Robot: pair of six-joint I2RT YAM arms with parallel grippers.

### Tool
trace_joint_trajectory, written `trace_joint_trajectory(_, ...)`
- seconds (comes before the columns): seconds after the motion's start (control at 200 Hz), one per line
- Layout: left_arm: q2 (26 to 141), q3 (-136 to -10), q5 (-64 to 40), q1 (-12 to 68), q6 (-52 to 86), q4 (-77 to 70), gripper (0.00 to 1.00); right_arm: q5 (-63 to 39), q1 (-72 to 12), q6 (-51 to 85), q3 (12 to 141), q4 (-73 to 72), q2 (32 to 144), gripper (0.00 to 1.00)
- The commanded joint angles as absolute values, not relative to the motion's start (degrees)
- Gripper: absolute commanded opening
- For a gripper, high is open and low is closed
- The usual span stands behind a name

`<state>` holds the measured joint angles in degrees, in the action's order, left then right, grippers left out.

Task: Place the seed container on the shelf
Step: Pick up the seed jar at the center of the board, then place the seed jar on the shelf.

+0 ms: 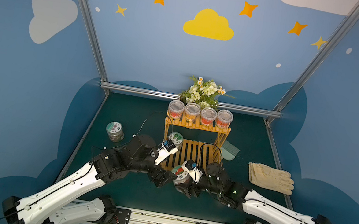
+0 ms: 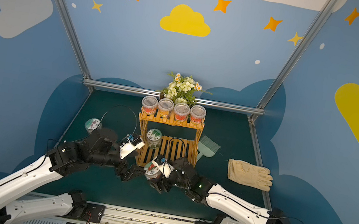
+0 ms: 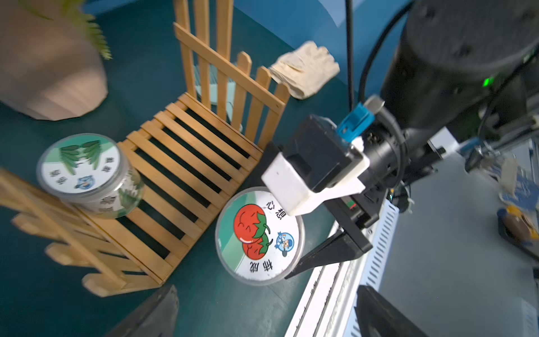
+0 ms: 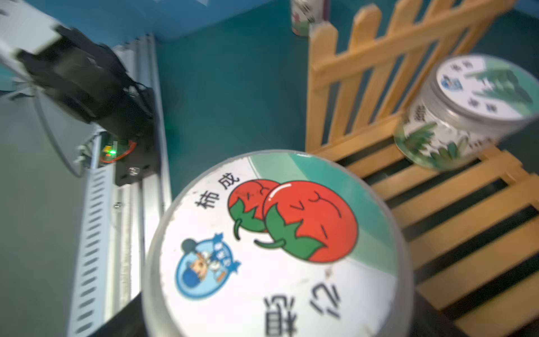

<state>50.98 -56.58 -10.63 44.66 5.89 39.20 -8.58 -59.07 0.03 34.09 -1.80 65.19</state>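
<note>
Flower-lid jar: on your far left it stands upright on the green table, well apart from the rest.
Left gripper: your left wrist view shows its dark fingers spread wide with nothing between them, just beside the seed container.
Leaf-lid jar: upright on the shelf's lower tier, at its left end.
Seed container: you are looking at a clear round jar with a grey-rimmed white and green lid. The lid bears two red tomatoes, a small blue badge and black characters. It is tilted, just in front of the lower tier's front edge and not on the slats.
Right gripper: pinching the seed container by its sides; one dark finger lies against the rim.
Shelf: orange-yellow slats in two tiers with ladder-like sides.
Four tubs: they fill the top tier in a row.
Brush: pale green, just beside the shelf's right side.
Glove: cream, lying flat on your far right.
</note>
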Motion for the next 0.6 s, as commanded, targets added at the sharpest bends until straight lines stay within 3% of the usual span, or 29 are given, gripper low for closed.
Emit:
trace_joint_trajectory(0.0, 47.7, -52.7, -3.9, 43.2, 13.7, 32.8, 1.0, 3.6, -58.9, 4.7, 34.8, -7.0, 66.8, 0.78)
trace_joint_trajectory(0.3, 45.1, -46.4, -1.3, 42.7, 19.5, 29.2, 1.0, 24.0, -58.3, 11.5, 41.8, -9.2, 77.0, 0.77)
trace_joint_trajectory(0.596, 42.6, -44.6, 0.3, 42.7, 20.2, 28.9, 1.0, 33.0, -56.1, 18.8, 45.6, -9.6, 85.0, 0.78)
